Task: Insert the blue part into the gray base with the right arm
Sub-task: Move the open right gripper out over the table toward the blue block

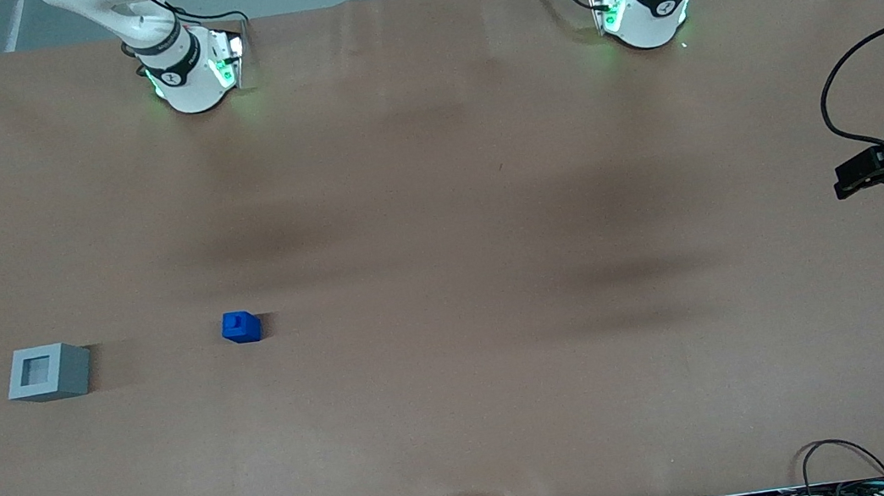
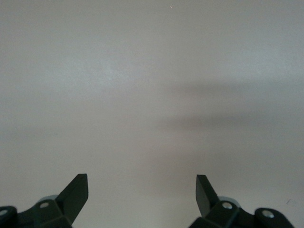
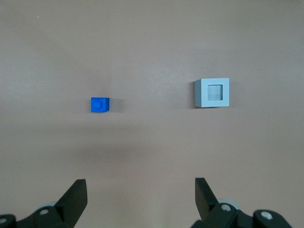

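Blue part [image 1: 241, 326] sitting upright on brown table [image 1: 464, 416], well apart from gray base [image 1: 48, 372]; gripper [image 3: 141, 197] hovering high above both, fingers [image 3: 76, 194] spread, holding nothing.

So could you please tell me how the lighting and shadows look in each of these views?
Front view: even light, broad dark smudges of shadow on the brown table; the blue part and gray base cast short shadows. Right wrist view: both pieces sharp, a faint shadow band near the open end effector, high above the table. Left wrist view: washed-out gray, soft shadow streaks.
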